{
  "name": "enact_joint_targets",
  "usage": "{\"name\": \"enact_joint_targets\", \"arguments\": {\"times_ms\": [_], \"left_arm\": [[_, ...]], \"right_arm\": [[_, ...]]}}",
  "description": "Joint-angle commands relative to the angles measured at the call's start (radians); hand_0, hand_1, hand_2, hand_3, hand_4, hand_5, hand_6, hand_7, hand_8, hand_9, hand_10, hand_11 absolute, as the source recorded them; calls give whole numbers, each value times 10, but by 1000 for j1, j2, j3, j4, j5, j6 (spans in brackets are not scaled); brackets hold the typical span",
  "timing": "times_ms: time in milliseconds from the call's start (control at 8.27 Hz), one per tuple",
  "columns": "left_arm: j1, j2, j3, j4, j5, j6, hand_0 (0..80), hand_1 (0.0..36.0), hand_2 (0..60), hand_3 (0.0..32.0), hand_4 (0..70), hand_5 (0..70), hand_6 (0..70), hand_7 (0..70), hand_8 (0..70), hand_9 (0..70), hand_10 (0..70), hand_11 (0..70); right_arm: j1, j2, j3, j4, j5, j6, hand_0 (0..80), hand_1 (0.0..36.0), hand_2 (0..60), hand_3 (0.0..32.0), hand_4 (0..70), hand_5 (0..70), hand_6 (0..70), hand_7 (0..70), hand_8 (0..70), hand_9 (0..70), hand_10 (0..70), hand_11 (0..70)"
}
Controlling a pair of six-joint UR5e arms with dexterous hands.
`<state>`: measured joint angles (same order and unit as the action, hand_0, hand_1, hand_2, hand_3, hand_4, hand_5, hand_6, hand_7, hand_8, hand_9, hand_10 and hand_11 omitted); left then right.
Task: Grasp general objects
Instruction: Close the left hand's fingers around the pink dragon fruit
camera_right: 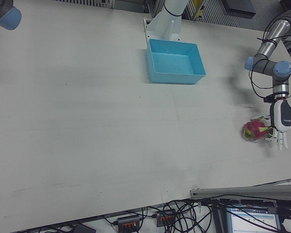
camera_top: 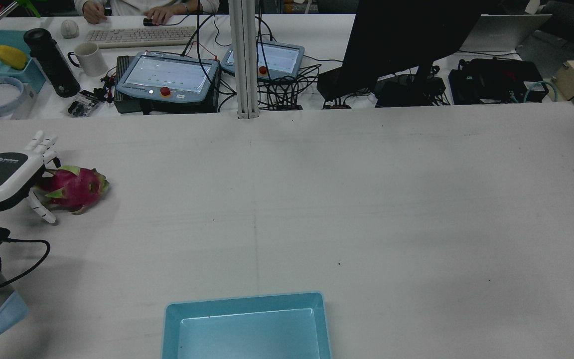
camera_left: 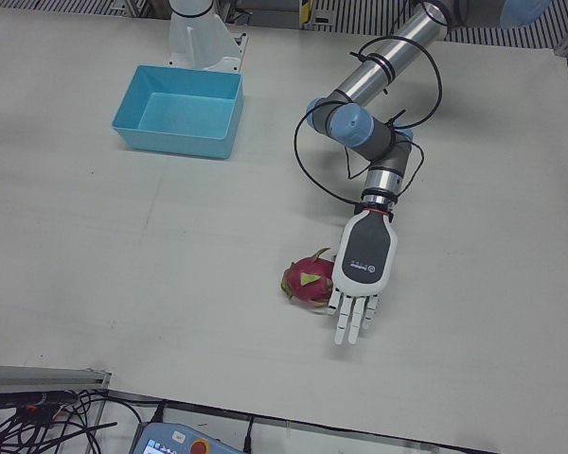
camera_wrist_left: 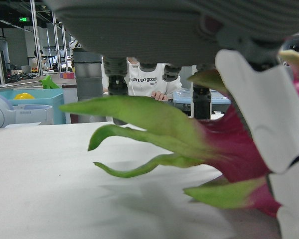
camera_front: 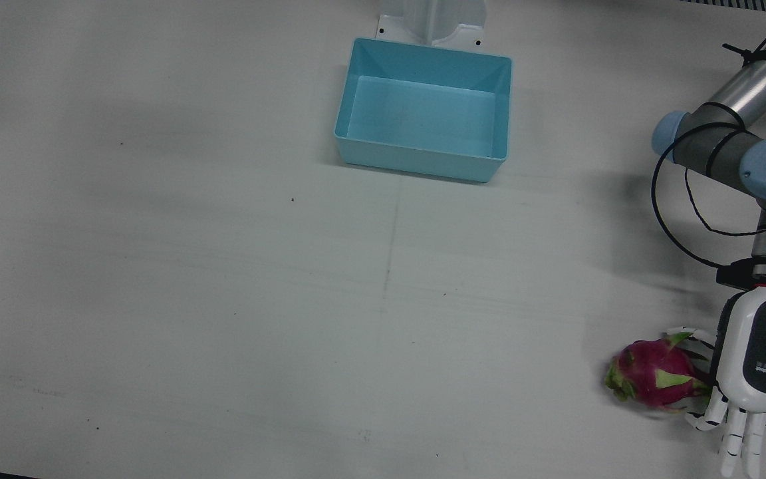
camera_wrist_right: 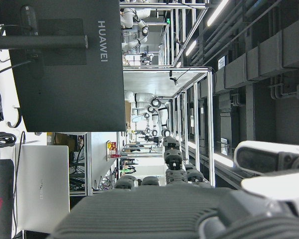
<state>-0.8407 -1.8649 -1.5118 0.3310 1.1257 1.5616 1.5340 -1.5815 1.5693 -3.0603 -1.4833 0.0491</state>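
Observation:
A pink dragon fruit (camera_front: pixel 655 372) with green scales lies on the white table near the edge on the robot's left side. My left hand (camera_front: pixel 762 359) rests right beside it with its palm toward the fruit. Its fingers (camera_front: pixel 742 439) are stretched out straight and its thumb reaches around the fruit's near side. It is open and not closed on the fruit. The pair also shows in the rear view, fruit (camera_top: pixel 75 188) and hand (camera_top: pixel 5 174), and in the left-front view (camera_left: pixel 308 279). The left hand view is partly filled by the fruit (camera_wrist_left: pixel 239 149). My right hand (camera_wrist_right: pixel 189 209) shows only in its own view, raised, fingers extended, empty.
An empty light-blue bin (camera_front: pixel 416 163) stands at the table's middle on the robot's side, well away from the fruit; it also shows in the rear view (camera_top: pixel 247 299). Beyond the far edge are control tablets (camera_top: pixel 167 75), a keyboard and a monitor.

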Motion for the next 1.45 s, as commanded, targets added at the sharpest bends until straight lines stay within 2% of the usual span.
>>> {"name": "enact_joint_targets", "arguments": {"times_ms": [0,121,363,604,725,846,967,1088,1209,1330], "left_arm": [[0,-2,-1,5,0,-2,515,197,121,50,11,77,0,90,0,4,45,89],[2,-2,-1,5,0,-2,514,196,126,36,14,104,0,101,0,6,53,100],[67,-7,1,28,-6,-9,513,196,130,36,15,99,0,100,0,6,57,106],[69,-7,-4,33,-6,-11,514,199,133,32,15,107,0,90,0,4,55,103],[68,-7,-8,31,-10,-12,513,204,162,12,17,139,0,104,0,6,61,112],[68,-8,-13,25,-12,-12,507,218,258,0,26,279,17,155,0,17,95,161],[68,-22,-11,25,-18,-9,480,262,600,0,115,534,126,303,61,121,227,350],[68,-22,-13,23,-41,-12,416,264,600,0,246,700,322,466,245,362,403,577],[68,-22,-12,23,-43,-15,263,226,600,0,281,700,414,589,380,533,548,700],[65,-20,-11,20,-43,-15,263,185,600,0,285,700,471,665,475,661,662,700]], "right_arm": [[0,0,0,0,0,0,0,0,0,0,0,0,0,0,0,0,0,0],[0,0,0,0,0,0,0,0,0,0,0,0,0,0,0,0,0,0],[0,0,0,0,0,0,0,0,0,0,0,0,0,0,0,0,0,0],[0,0,0,0,0,0,0,0,0,0,0,0,0,0,0,0,0,0],[0,0,0,0,0,0,0,0,0,0,0,0,0,0,0,0,0,0],[0,0,0,0,0,0,0,0,0,0,0,0,0,0,0,0,0,0],[0,0,0,0,0,0,0,0,0,0,0,0,0,0,0,0,0,0],[0,0,0,0,0,0,0,0,0,0,0,0,0,0,0,0,0,0],[0,0,1,0,0,0,0,0,0,0,0,0,0,0,0,0,0,0],[0,0,0,0,0,0,0,0,0,0,0,0,0,0,0,0,0,0]]}}
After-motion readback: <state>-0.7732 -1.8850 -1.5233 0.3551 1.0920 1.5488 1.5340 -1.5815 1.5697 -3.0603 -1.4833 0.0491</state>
